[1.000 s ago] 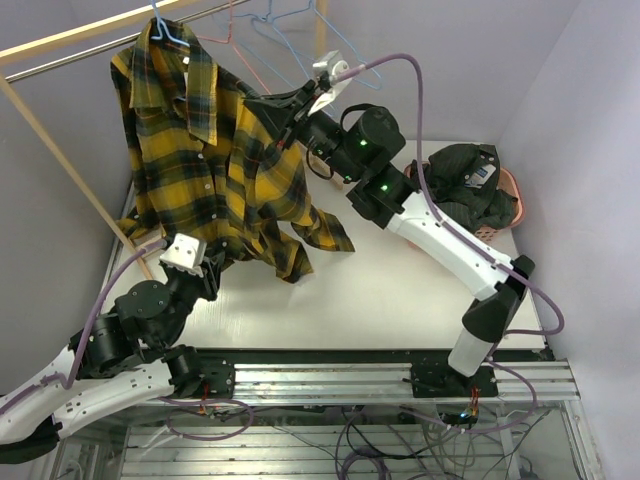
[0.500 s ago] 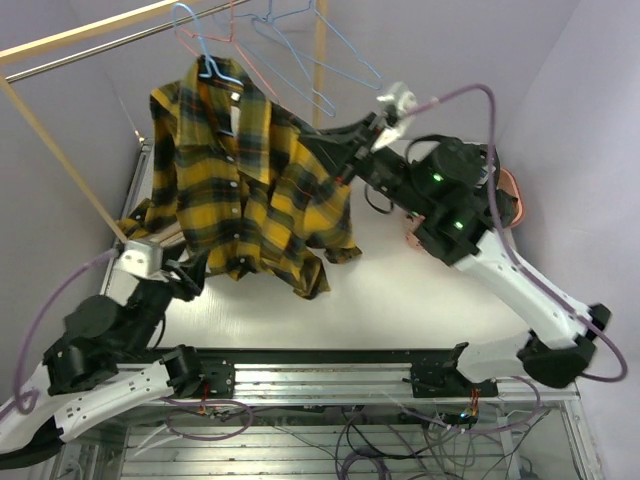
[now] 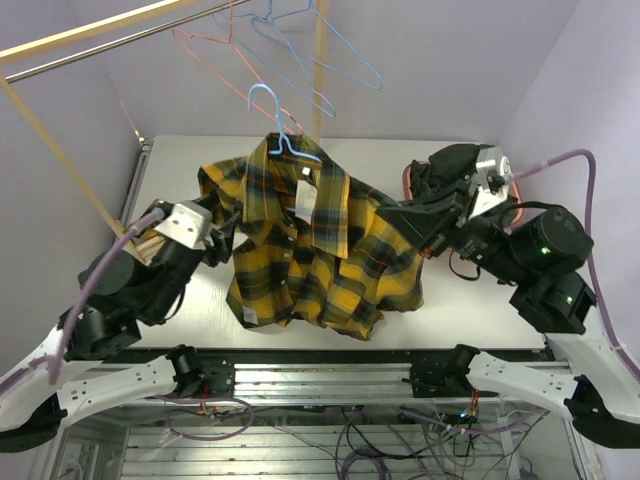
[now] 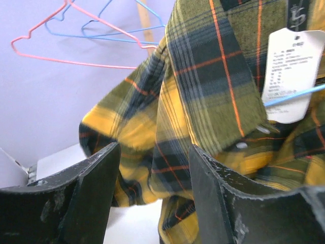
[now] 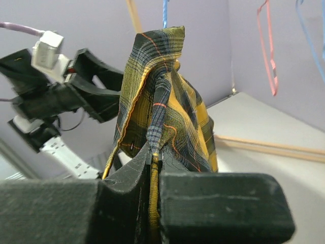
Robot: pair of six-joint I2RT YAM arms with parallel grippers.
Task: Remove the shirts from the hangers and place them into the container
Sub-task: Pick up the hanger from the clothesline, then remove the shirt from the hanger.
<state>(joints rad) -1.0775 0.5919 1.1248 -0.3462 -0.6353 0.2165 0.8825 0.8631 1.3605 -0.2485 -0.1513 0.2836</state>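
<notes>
Plaid shirt (image 3: 320, 250) and its blue hanger (image 3: 279, 135) are off the rail (image 3: 100, 45) and hang lower, over mid-surface. Right gripper (image 3: 405, 215), clamped on the shirt's edge, has swung far right. Left gripper (image 3: 215, 235) has risen beside the shirt's shoulder, jaws wider apart.

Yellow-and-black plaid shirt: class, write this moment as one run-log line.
yellow-and-black plaid fabric shirt: on light blue wire hanger | right jaws: shut on shirt | left jaws: open, beside collar
</notes>
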